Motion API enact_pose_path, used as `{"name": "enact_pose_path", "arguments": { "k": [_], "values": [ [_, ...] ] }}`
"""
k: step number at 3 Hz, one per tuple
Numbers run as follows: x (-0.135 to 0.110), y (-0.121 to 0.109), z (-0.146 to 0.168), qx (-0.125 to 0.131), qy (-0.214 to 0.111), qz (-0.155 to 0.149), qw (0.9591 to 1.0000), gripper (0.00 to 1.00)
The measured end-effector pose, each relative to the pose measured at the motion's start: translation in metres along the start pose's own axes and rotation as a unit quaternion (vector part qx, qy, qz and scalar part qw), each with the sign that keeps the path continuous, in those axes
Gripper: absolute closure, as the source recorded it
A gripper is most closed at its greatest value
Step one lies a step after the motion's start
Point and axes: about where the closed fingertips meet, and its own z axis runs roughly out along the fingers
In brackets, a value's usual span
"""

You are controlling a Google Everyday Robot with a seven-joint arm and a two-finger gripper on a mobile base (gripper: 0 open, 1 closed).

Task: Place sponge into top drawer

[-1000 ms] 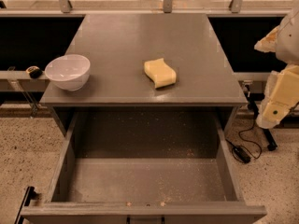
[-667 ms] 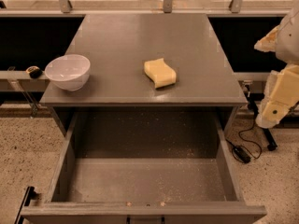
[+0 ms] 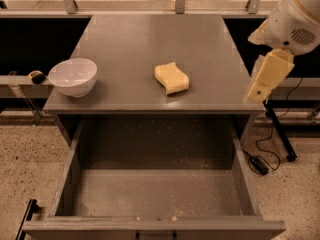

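A: Right, starting at the right edge of the frame: spot the pincer [image 3: 257, 88] there, cream-coloured, hanging off the white arm [image 3: 295, 19] in the upper right corner.

B: Hovers just off the right edge of the surface [image 3: 150, 34], clear of it, angled down and to the left. Open or closed? Cannot tell from here. Holding nothing visible.

A: And over to the sponge [image 3: 171, 78]. Lies flat a touch right of frame centre, on the near half of the surface, pale yellow with wavy sides. Well apart from the pincer, touching nothing but the surface.

B: Then left to the white bowl [image 3: 73, 76]. Stands upright near the front left corner of the surface, well away from the sponge.

A: Down in the lower half of the frame, find the top drawer [image 3: 155, 191], pulled wide open. Shows a flat grey bottom with pale specks, low walls left and right, front panel along the bottom edge of the frame.

B: Sits directly below the front lip of the surface. Not yet holding the sponge.

A: Outside all that: speckled floor [image 3: 25, 149] on both sides, plus a black cable [image 3: 260, 156] trailing at lower right, beside a dark stand leg [image 3: 280, 129].

B: Also a small dark round item [image 3: 35, 76] on the ledge just left of the bowl. Hard to say what.
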Motion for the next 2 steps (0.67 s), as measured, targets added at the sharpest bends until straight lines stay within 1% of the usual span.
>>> {"name": "enact_pose_path", "arguments": {
  "k": [1,2],
  "values": [
    [-0.028,-0.033,0.03,-0.009,-0.042,0.008,0.999,0.0],
    [-0.043,-0.055,0.062,-0.014,-0.073,0.031,0.9967,0.0]
  ]
}}
